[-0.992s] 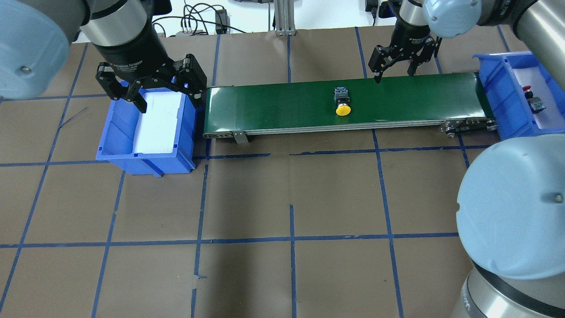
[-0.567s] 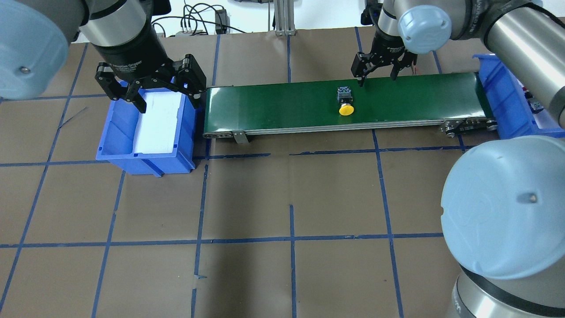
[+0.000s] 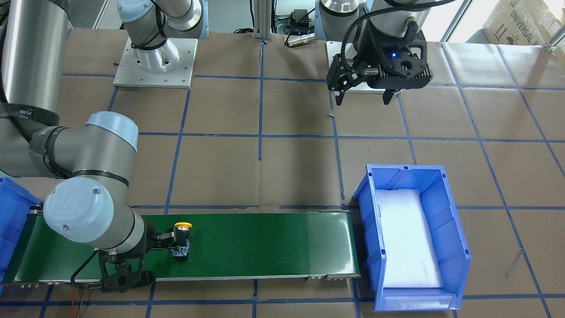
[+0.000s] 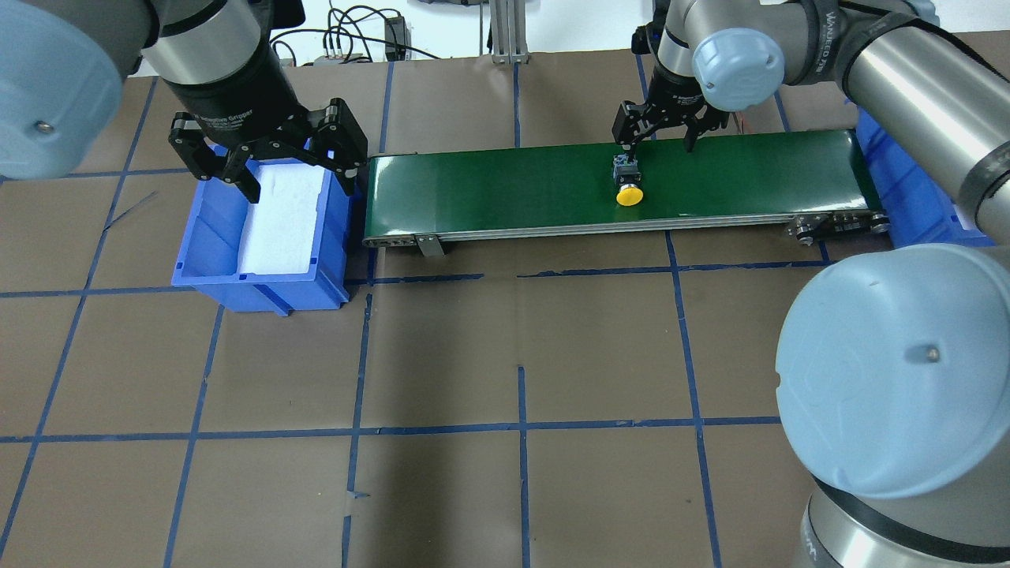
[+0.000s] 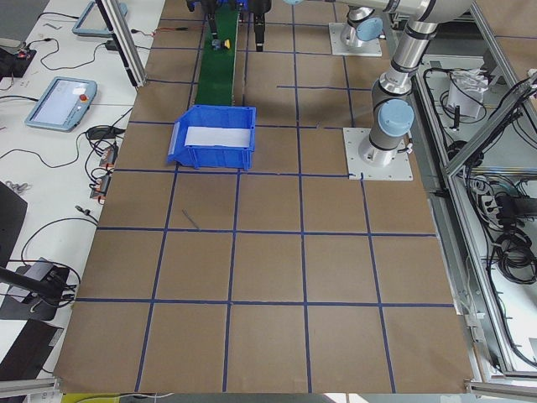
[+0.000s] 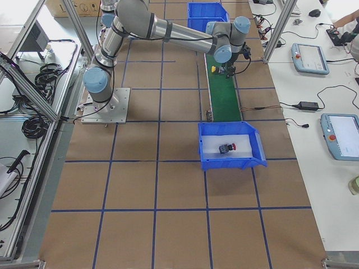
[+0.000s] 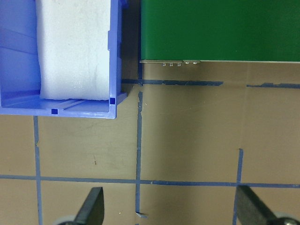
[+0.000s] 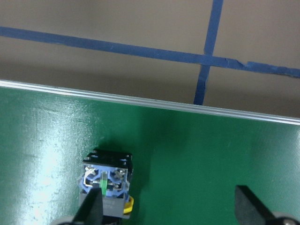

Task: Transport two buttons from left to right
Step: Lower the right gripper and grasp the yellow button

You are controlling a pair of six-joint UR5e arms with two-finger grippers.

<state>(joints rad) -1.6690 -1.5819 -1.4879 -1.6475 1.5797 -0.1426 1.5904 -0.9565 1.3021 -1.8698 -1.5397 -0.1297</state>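
A yellow-capped button [image 4: 629, 195] lies on its side on the green conveyor belt [image 4: 489, 189], its contact block pointing to the far edge. My right gripper [image 4: 658, 142] hangs open over the belt. In the right wrist view one of its fingertips [image 8: 91, 210] is right at the button's block [image 8: 107, 179], which sits off to one side of the open jaws. A red button [image 6: 226, 148] lies in the right blue bin [image 6: 205, 150]. My left gripper [image 4: 300, 180] hovers open above the table near the left blue bin [image 4: 260, 282], holding nothing.
White foam lines the left bin [image 3: 454, 229]. The right bin [image 4: 888, 185] sits at the belt's right end, largely hidden by my right arm in the overhead view. Brown table with blue tape lines lies in front of the belt. Cables sit beyond the far edge.
My right gripper has swung left along the belt and come down by the yellow button. The button has drifted a little to the right on the belt. The left arm is unchanged.
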